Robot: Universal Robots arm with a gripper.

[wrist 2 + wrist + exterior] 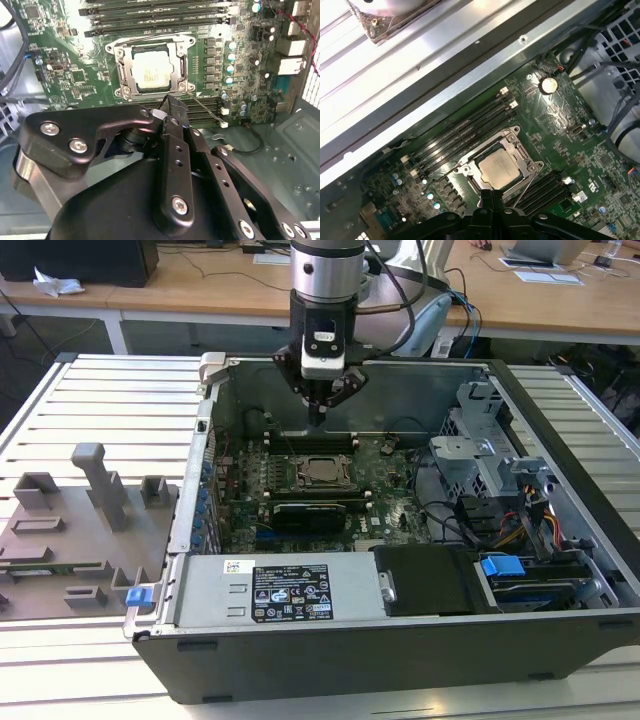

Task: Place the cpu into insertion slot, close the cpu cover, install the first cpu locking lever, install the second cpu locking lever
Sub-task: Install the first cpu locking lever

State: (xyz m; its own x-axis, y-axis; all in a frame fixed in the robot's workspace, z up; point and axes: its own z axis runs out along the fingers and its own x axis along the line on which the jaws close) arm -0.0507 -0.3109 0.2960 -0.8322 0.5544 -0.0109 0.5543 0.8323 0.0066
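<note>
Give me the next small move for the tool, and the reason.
Probably ease the shut tool down onto the locking lever that stands free beside the cpu cover. The cpu already sits under that closed cover, and the tool hangs right by the lever.

Open room over cpu [152,74], lever [205,109] alongside

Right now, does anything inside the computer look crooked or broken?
Nothing looks broken. The chip sits flat inside its metal frame. One thin wire lever sticks out at a slant instead of lying along the frame, so it looks unlatched.
</note>
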